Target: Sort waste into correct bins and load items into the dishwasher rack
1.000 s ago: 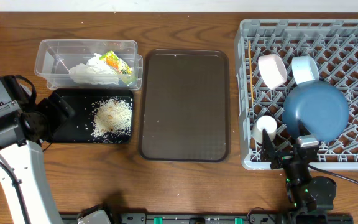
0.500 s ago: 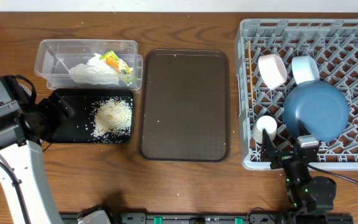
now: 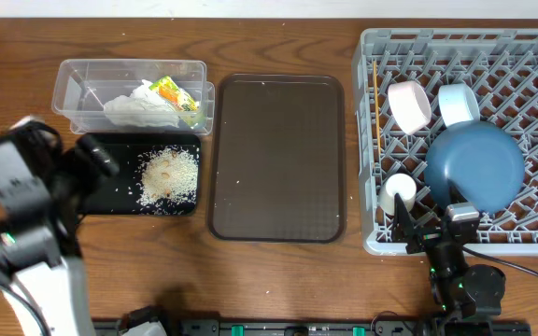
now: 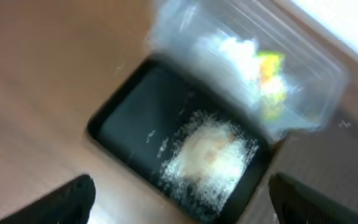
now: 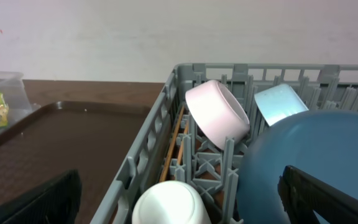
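My left claw (image 4: 185, 205) hangs wide open and empty over the black tray (image 4: 129, 124), where the rice scraps (image 4: 210, 155) lie. My right claw (image 5: 185, 205), equally spread and empty, sits at the near edge of the rack (image 3: 372, 56). The napkin (image 3: 138, 107) and wrapper (image 3: 171, 93) are in the clear tub (image 3: 73, 84). The plate (image 3: 474, 168), cream bowl (image 3: 409, 105), light blue bowl (image 3: 458, 103), cup (image 3: 400, 189) and chopsticks (image 3: 375, 103) are racked, so I judge nothing is left. The chopsticks' long axis runs along the rack's left wall, pointing away from me.
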`<action>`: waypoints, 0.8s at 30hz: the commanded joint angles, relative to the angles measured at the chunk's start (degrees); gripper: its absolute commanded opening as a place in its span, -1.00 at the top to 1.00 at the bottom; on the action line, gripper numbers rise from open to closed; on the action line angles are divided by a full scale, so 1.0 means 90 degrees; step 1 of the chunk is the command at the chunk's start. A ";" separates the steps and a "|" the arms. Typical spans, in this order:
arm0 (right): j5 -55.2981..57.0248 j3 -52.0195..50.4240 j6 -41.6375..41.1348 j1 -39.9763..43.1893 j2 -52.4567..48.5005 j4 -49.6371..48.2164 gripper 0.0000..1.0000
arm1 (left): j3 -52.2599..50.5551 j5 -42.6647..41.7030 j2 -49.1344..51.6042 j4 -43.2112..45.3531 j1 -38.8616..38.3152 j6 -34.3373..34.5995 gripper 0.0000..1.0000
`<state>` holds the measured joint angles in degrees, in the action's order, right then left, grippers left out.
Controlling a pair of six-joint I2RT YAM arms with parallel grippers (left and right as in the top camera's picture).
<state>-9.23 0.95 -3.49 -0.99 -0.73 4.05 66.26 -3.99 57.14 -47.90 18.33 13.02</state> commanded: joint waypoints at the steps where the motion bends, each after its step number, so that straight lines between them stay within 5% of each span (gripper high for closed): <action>1: -0.0005 -0.0041 -0.0032 -0.0049 0.0051 -0.0005 -0.98 | -0.0811 0.0041 -0.0716 0.0843 -0.0712 -0.1086 -0.83; 10: -0.0005 -0.0039 -0.0032 -0.0049 0.0051 -0.0005 -0.99 | -0.4410 -0.0058 -0.3502 0.3776 -0.1260 -0.1321 -0.83; 24: -0.0005 -0.0039 -0.0032 -0.0049 0.0051 -0.0005 -0.99 | -0.7261 -0.0172 -0.5656 0.5503 -0.1367 -0.0916 -0.83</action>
<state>-9.21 0.86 -3.49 -0.99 -0.69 4.01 2.42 -5.23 8.47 0.80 6.76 4.08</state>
